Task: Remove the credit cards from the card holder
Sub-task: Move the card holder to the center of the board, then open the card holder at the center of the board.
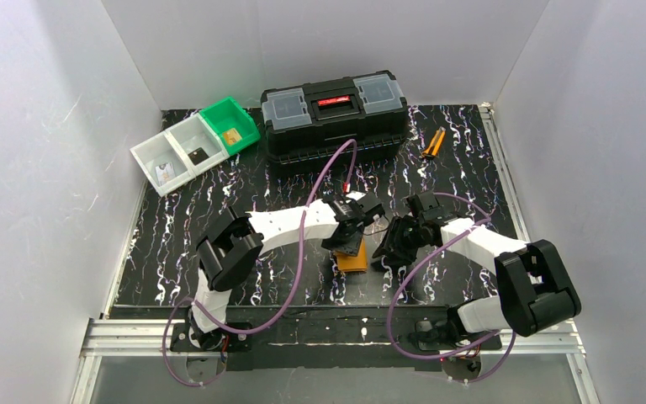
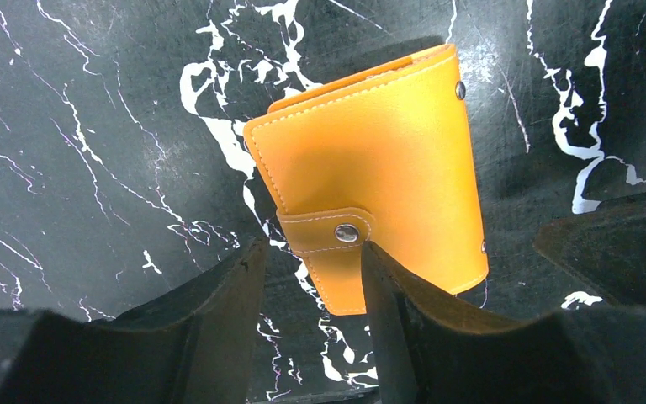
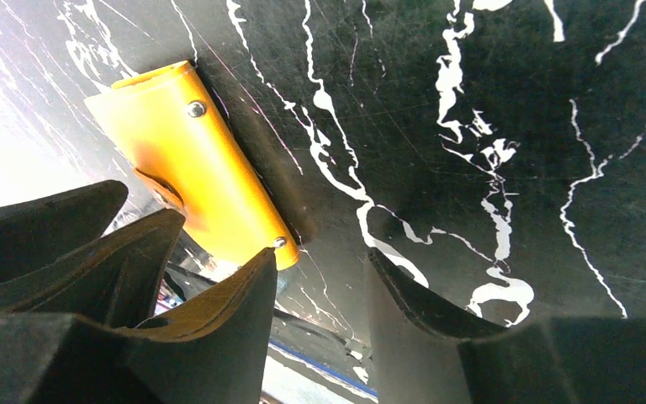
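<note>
The orange card holder (image 2: 370,168) lies flat on the black marbled table (image 1: 219,194), folded shut with its strap snapped down. The credit cards are hidden inside it. My left gripper (image 2: 311,248) hovers over its strap edge, jaws open; one fingertip (image 2: 378,269) overlaps the holder's corner near the snap, the other is over bare table. My right gripper (image 3: 320,257) stands open just right of the card holder (image 3: 193,168), with only table between its fingers. In the top view both grippers, left (image 1: 346,240) and right (image 1: 389,250), flank the holder (image 1: 355,261).
A black toolbox (image 1: 334,114) stands at the back centre. White bins (image 1: 177,156) and a green bin (image 1: 230,124) with small items sit at the back left. Orange-handled pliers (image 1: 433,143) lie at the back right. White walls enclose the table.
</note>
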